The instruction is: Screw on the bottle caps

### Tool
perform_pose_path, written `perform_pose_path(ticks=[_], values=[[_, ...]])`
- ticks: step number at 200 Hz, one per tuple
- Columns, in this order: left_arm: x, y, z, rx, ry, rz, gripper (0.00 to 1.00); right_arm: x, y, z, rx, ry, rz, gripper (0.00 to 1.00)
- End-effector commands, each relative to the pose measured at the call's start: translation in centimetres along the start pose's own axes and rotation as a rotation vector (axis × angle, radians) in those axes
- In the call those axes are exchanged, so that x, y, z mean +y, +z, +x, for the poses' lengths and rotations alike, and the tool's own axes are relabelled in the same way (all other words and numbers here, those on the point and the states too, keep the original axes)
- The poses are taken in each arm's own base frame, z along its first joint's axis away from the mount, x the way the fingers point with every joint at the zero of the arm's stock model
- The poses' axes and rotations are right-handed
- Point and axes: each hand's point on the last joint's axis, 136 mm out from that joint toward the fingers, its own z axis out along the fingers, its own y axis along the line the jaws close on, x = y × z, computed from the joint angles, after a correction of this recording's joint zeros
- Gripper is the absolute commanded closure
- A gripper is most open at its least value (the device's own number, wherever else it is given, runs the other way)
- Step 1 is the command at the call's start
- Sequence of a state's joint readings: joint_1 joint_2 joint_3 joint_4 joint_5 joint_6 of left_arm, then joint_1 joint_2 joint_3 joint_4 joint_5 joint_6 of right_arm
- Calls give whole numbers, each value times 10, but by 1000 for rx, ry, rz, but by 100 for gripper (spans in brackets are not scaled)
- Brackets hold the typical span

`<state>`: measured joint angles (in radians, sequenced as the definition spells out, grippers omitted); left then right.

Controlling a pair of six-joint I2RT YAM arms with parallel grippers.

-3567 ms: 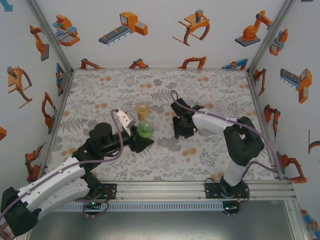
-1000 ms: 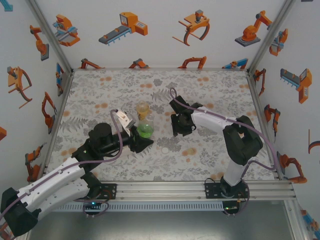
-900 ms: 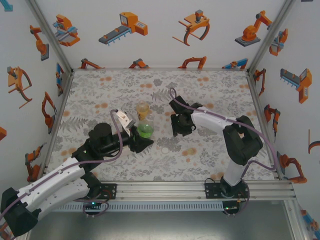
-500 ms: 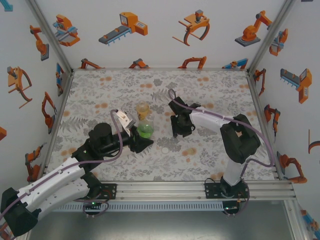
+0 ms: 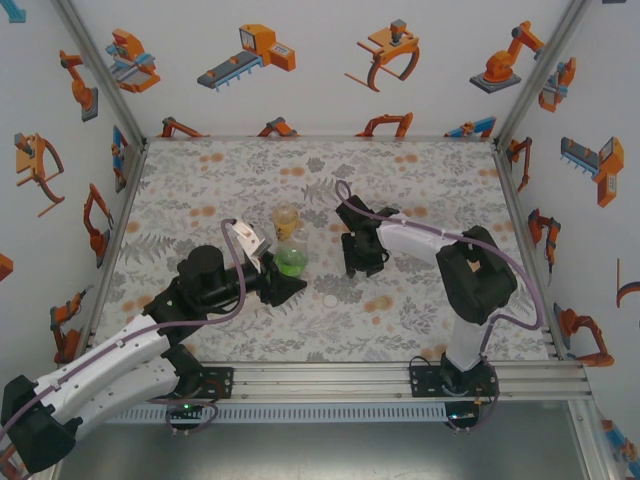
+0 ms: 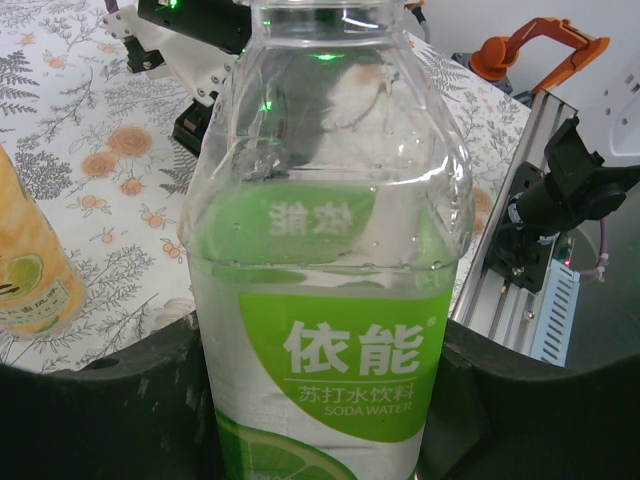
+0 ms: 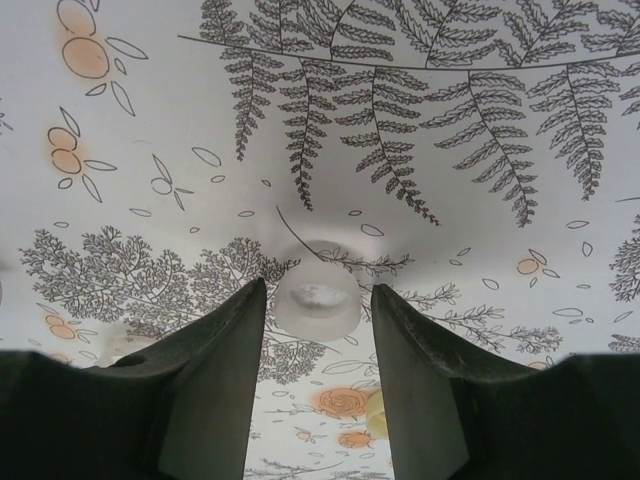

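Note:
My left gripper [image 5: 283, 277] is shut on a clear bottle with a green soda-water label [image 6: 330, 330]; the dark fingers [image 6: 110, 400] press both of its sides. The bottle [image 5: 292, 260] is held upright above the table's middle, its neck cut off by the top of the left wrist view. My right gripper [image 5: 357, 266] points down at the table right of the bottles. A white translucent cap [image 7: 317, 298] sits between its fingertips [image 7: 240, 330], with a narrow gap on each side, so the gripper [image 7: 317, 300] is open. Another white cap [image 5: 330, 299] lies on the table in front.
An amber tea bottle [image 5: 286, 218] stands just behind the green bottle, and it shows at the left edge of the left wrist view [image 6: 30, 270]. Something small, round and pale yellow [image 7: 376, 415] lies on the table in front of the right gripper, partly hidden. The metal rail [image 5: 400, 375] runs along the near edge.
The right arm has shifted slightly to the left over the table. The left arm and the bottle it holds have not moved.

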<state>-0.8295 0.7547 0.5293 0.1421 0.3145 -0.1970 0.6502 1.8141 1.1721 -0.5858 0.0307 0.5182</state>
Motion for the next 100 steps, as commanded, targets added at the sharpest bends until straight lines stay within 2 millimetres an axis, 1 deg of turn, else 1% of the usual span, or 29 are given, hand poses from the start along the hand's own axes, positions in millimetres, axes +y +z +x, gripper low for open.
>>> perform_pose_path(ticks=[1, 26, 47, 100], values=[[-7, -3, -20, -44, 18, 25, 100, 10, -27, -12, -58, -22, -22, 54], [-7, -3, -21, -49, 16, 26, 100, 16, -27, -9, -51, -26, -35, 54], [-8, -4, -21, -49, 17, 28, 100, 17, -24, -7, -43, -28, -30, 55], [-7, -6, -20, -49, 18, 24, 100, 6, -13, -2, -15, -37, 41, 54]])
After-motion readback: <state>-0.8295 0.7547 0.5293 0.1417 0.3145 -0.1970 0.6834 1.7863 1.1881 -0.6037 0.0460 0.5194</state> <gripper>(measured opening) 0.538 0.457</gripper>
